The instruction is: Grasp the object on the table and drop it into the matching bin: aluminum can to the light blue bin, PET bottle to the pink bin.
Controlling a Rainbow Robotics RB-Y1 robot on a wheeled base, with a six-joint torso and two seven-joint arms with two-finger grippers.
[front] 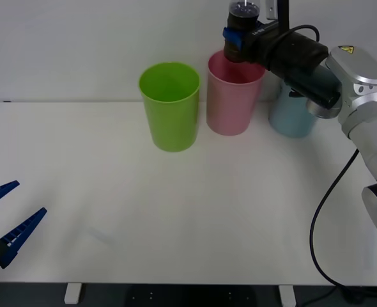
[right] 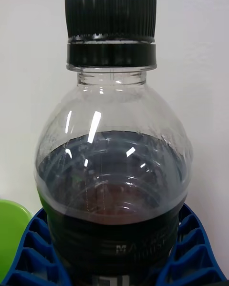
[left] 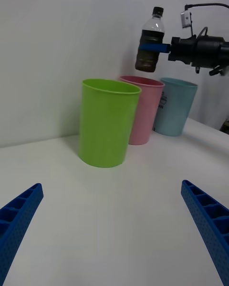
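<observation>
Up high, the right gripper (front: pixel 234 39) has its blue jaws squeezed tight on the PET bottle (front: pixel 243 29), which hangs in the air just over the open top of the pink bin (front: pixel 232 102). The bottle stands upright, with its black cap on top and a dark label round its lower part. In the right wrist view the blue fingers (right: pixel 194 252) hug both sides of the bottle's dark label. Three tall bins stand in a row near the far edge of the white surface (front: pixel 176 217). The lime green bin (front: pixel 170 105) is at the left end of the row, the pink bin is in the middle, and the light blue bin (front: pixel 292 118) is at the right end, partly hidden behind the right arm. The left gripper (front: pixel 3 220) hangs in the air by the near left corner of the surface, far from the bins, with its blue jaws spread wide and nothing between them.
</observation>
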